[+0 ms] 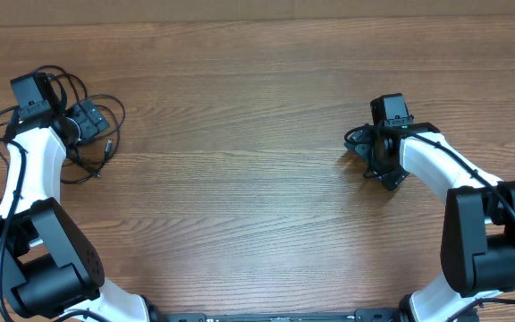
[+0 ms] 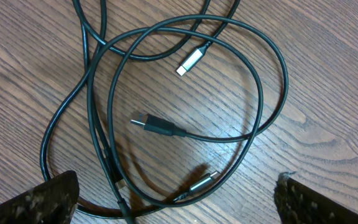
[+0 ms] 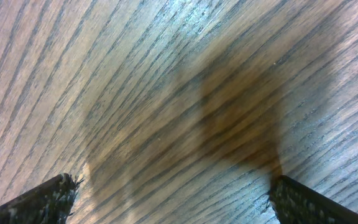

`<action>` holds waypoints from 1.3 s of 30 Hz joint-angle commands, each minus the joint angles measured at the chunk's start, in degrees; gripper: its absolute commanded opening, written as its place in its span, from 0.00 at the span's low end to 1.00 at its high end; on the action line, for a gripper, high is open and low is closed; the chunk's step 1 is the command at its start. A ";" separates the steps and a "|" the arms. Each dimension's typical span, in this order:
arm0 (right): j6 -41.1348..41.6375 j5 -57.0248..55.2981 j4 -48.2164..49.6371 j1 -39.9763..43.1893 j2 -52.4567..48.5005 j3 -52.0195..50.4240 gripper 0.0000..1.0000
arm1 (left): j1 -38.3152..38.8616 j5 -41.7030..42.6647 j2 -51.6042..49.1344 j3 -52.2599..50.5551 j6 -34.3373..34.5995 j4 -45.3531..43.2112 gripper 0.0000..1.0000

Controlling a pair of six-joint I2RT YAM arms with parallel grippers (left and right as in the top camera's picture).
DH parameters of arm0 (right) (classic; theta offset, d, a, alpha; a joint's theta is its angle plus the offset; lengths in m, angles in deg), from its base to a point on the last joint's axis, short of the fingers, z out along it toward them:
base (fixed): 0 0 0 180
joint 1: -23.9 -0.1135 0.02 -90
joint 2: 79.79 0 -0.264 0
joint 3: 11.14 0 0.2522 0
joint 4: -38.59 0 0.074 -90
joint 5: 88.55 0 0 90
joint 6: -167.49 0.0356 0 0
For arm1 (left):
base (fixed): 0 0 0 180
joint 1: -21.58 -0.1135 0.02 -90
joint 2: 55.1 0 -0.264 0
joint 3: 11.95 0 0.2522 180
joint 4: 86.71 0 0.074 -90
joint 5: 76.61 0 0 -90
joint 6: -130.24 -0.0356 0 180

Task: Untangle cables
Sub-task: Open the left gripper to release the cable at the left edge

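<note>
Table (image 1: pixel 257 179): brown wood-grain top with a dull finish. In the overhead view the grain runs left to right. Far edge: a straight line, then a paler tan strip (image 1: pixel 266 9) beyond it, plain in tone. Right wrist view: grain runs on the diagonal, with a bluish-white glare patch (image 3: pixel 188 15) near the top edge. A broad, soft, dark shadow (image 3: pixel 229 118) lies across the middle of the wood.
</note>
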 commanded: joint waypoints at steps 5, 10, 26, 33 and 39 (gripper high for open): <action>0.44 1.99 0.17 -0.15 -0.44 -0.76 1.00 | 0.11 0.44 -0.83 0.72 -0.07 0.17 1.00; 0.44 1.99 0.17 -0.15 -0.44 -0.76 1.00 | 0.11 0.44 -1.44 0.72 -0.07 0.17 1.00; 0.44 1.99 0.17 -0.15 -0.44 -0.79 1.00 | 0.28 0.44 16.72 0.72 -0.07 0.44 1.00; 0.46 1.99 0.17 -0.15 -0.44 -0.76 1.00 | 0.28 -8.81 24.48 0.72 -2.69 1.03 1.00; 0.44 1.99 0.17 -0.15 -0.44 -0.79 1.00 | 8.09 -13.70 27.80 -1.18 -5.40 2.10 1.00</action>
